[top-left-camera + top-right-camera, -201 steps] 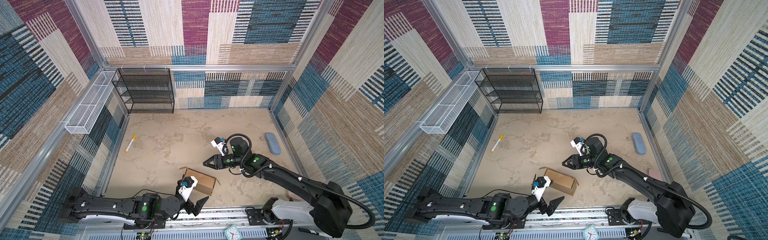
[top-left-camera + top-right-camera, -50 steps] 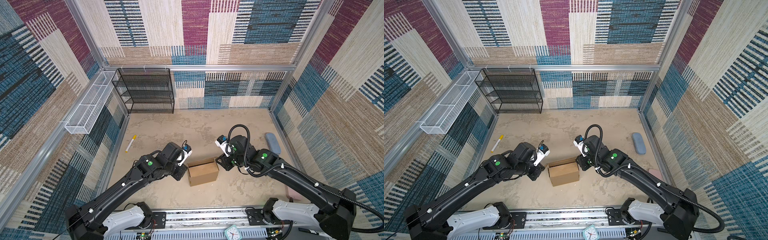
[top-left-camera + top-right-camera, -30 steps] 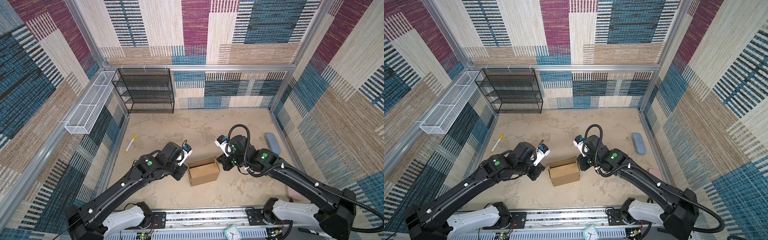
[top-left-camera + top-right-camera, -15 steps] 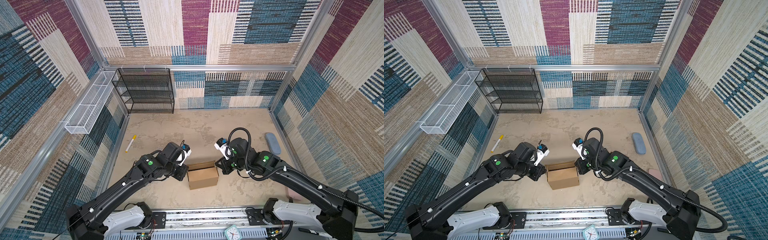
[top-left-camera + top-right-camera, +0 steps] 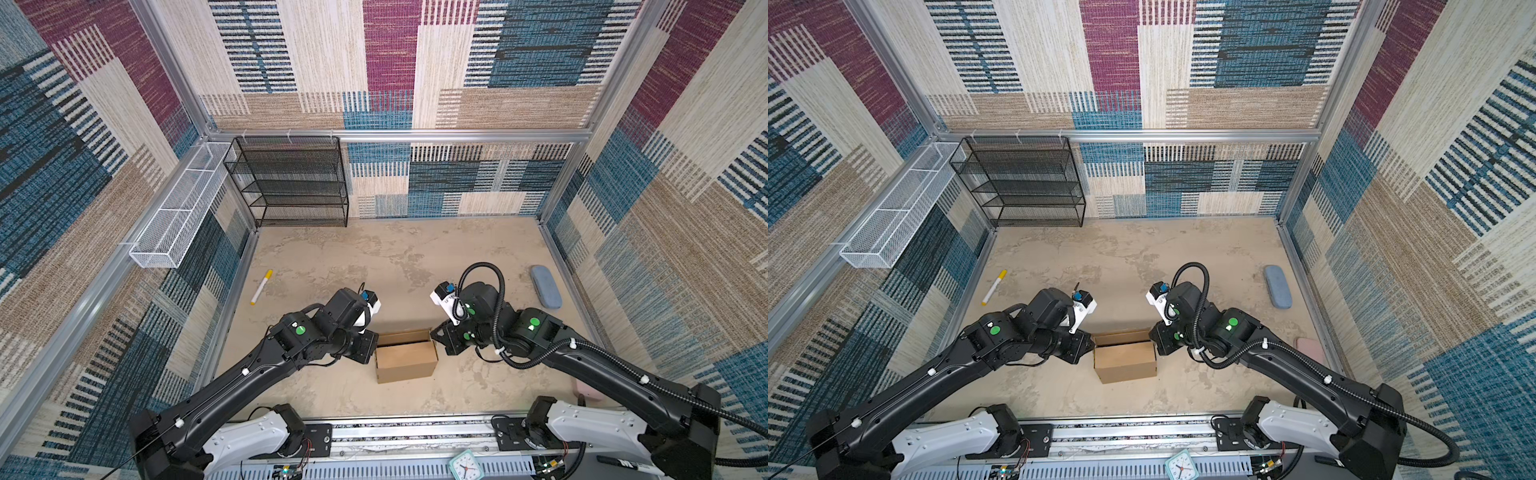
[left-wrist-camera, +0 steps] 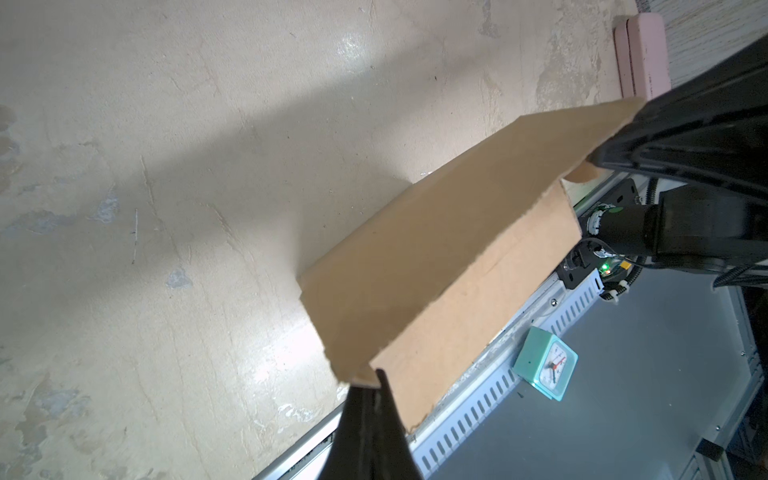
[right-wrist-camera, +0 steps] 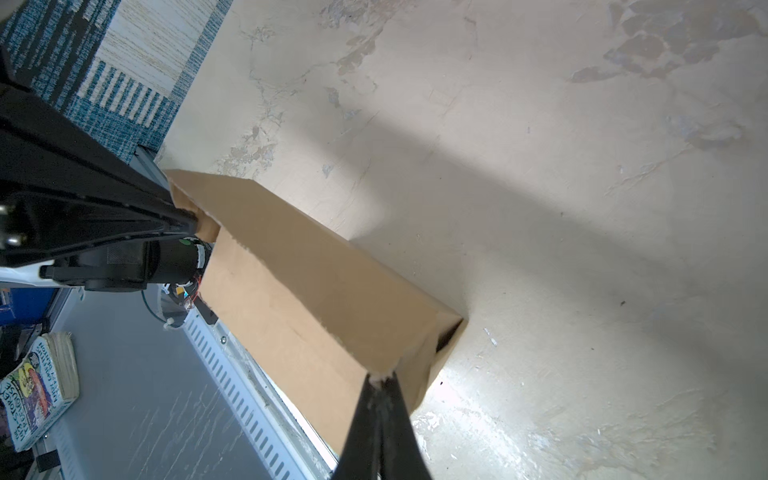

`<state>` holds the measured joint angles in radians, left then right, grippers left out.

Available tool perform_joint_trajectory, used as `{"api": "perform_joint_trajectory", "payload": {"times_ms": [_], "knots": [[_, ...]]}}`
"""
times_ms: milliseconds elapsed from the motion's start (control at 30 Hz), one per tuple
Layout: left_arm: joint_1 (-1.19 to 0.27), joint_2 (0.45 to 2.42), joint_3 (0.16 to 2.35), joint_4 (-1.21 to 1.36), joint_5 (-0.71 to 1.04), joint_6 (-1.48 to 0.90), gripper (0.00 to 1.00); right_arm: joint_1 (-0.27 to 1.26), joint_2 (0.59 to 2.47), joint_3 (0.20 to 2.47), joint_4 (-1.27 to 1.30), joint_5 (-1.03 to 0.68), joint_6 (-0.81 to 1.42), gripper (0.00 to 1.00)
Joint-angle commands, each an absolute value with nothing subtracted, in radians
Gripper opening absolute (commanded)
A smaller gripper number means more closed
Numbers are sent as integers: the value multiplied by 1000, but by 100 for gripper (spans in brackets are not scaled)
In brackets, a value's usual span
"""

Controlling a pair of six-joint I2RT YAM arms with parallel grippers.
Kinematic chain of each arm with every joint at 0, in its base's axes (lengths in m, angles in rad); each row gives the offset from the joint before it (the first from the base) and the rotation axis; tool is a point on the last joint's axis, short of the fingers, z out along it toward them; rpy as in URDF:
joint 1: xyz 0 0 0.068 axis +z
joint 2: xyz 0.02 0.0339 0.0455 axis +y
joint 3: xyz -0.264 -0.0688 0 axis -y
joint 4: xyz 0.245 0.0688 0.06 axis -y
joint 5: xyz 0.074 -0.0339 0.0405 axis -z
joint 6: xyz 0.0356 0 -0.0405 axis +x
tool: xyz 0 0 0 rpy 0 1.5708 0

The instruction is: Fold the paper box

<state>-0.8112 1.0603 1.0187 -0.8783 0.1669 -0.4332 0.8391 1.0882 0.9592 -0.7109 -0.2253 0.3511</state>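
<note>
Left gripper [image 6: 376,377] and right gripper [image 7: 380,379], each with jaws pressed together, pinch opposite upper corners of the box [image 5: 405,362], as we see in both wrist views. We find the box on the table [image 5: 374,257] near the rail [image 5: 415,432], its long side parallel to the rail and a crease running along it between the two grips. Farther from the rail lie a pen [image 5: 261,286] and a blue case [image 5: 545,286], both well apart from the box. A green clock [image 5: 465,465] sits just past the rail, off the table.
</note>
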Motion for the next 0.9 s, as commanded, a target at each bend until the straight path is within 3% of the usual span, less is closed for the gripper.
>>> {"api": "perform_joint_trajectory", "payload": {"times_ms": [0, 867], "knots": [[-816, 1060, 1030, -832, 218, -488, 0, 850, 1092, 956, -672, -276, 374, 0], [-819, 963, 939, -669, 337, -732, 0, 877, 1062, 959, -684, -284, 431, 0]]}}
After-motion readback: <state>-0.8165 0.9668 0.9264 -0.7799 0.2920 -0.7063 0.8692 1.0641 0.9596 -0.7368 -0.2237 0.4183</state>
